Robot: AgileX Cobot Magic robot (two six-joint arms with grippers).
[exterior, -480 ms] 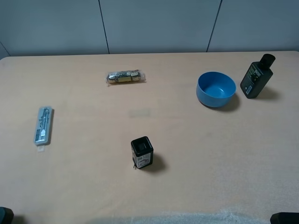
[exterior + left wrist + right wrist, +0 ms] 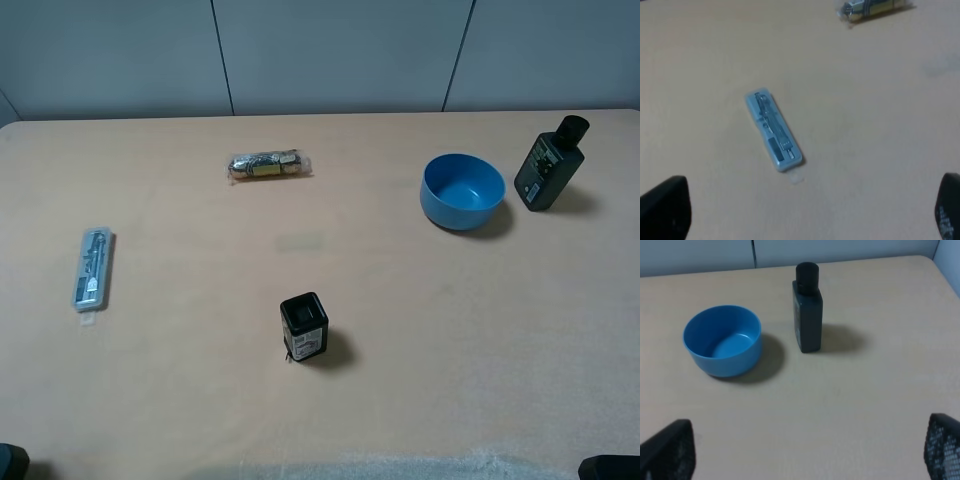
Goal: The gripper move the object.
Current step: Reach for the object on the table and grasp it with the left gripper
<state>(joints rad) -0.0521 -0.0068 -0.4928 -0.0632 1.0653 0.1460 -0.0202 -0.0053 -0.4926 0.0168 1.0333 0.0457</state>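
While the object is standing upright front-centre on the table, open room is lying all round it; bowl & bottle are sitting nr the far-right edge. L wrist: left gripper is gaping wide, holding nothing, blister pack ahead. R wrist: right gripper is gaping likewise, nothing held.

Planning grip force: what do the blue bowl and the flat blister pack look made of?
Blue bowl: likely plastic, smooth and slightly glossy, with a soft highlight inside. Blister pack: probably a clear plastic shell, since its contents show through.
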